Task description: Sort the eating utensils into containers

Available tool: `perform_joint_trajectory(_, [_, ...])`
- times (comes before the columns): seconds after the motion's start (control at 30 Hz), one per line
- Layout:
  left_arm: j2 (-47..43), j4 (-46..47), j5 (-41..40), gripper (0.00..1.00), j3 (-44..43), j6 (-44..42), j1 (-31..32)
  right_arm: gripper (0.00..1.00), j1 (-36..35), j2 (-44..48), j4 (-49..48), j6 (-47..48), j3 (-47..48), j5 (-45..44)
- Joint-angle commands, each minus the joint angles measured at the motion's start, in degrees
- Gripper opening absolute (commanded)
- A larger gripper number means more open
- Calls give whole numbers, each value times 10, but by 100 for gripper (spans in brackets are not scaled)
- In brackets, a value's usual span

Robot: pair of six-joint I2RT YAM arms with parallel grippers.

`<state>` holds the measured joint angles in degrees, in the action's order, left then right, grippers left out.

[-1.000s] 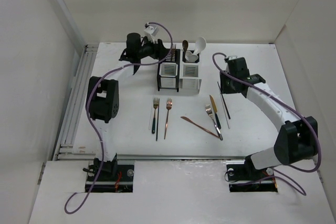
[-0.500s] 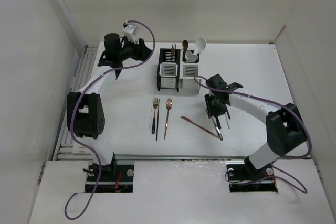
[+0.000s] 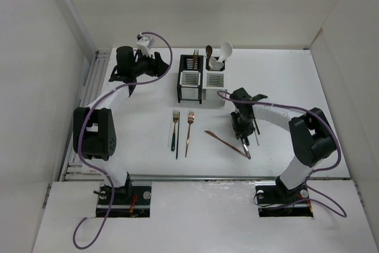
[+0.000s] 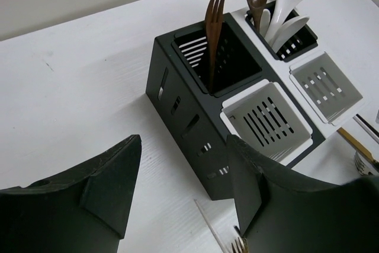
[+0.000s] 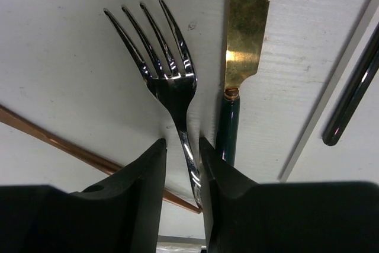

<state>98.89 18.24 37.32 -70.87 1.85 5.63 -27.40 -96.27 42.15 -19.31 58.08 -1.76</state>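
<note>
My right gripper (image 3: 240, 126) (image 5: 182, 146) is down at the table, open, its fingers astride the silver fork's (image 5: 169, 75) (image 3: 245, 146) thin handle, with a small gap on the left side. A dark-handled knife (image 5: 244, 34) lies just right of the fork and a copper knife (image 5: 59, 140) (image 3: 222, 140) to its left. My left gripper (image 3: 161, 64) (image 4: 183, 146) hangs open and empty left of the black container (image 3: 180, 81) (image 4: 183, 117), which holds a wooden fork (image 4: 214, 22). The white container (image 3: 224, 94) (image 4: 327, 87) holds a white spoon (image 3: 225, 51) and a brown spoon (image 3: 208, 50).
A dark-handled fork (image 3: 175, 128), a copper fork (image 3: 189, 131) and thin chopsticks (image 3: 177, 147) lie in front of the containers. A grey and a black chopstick lie right of the knife. White walls close in the table on three sides.
My right gripper came down and left from beside the white container onto the silver fork, its jaws narrowing. My left arm drew back leftward from the black container.
</note>
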Motion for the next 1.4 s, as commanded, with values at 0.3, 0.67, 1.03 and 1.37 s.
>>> perform_joint_trajectory(0.3, [-45, 37, 0, 56, 6, -2, -7, 0, -13, -24, 1, -27, 11, -39])
perform_joint_trajectory(0.67, [-56, 26, -20, 56, 11, -12, -12, 0, -114, 127, 24, 104, 181, -168])
perform_joint_trajectory(1.03, [-85, -32, -69, 59, 41, -36, -30, 0, -128, 32, -525, 264, 305, -152])
perform_joint_trajectory(1.37, [-96, -62, -81, 60, 25, -66, -46, 0, -110, -186, -654, 264, 478, -109])
